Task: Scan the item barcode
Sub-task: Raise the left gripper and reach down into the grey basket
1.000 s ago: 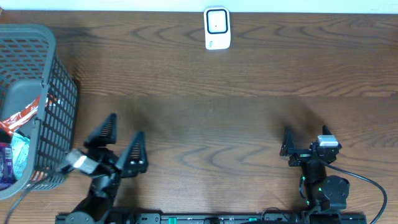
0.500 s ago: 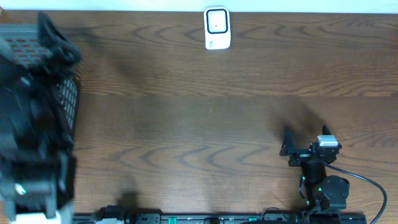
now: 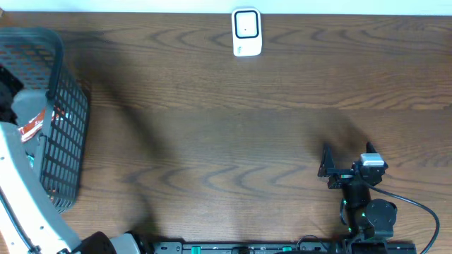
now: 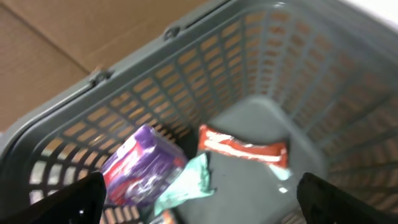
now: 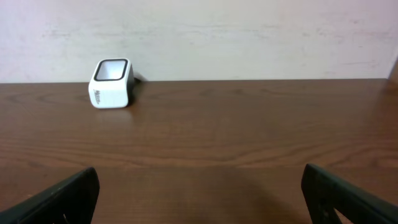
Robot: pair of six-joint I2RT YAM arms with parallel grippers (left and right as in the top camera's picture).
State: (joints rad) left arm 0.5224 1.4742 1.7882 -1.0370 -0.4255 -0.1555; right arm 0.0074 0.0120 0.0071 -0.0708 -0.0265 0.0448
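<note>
Left gripper [image 4: 199,196] above basket [image 4: 298,68], jaws wide, empty; right gripper [image 3: 346,166] well apart from basket, likewise. Risk: pinching overlapped purple packet [image 4: 140,165] and teal packet [image 4: 186,185] together.

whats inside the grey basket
Inside the basket lie a purple packet, a red wrapped bar and a pale green packet. Anything lying underneath them is covered and cannot be made out.

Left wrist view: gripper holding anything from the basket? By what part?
Nothing held. The left gripper hangs open over the basket, clear of the packets inside; right gripper is open and empty too.
</note>
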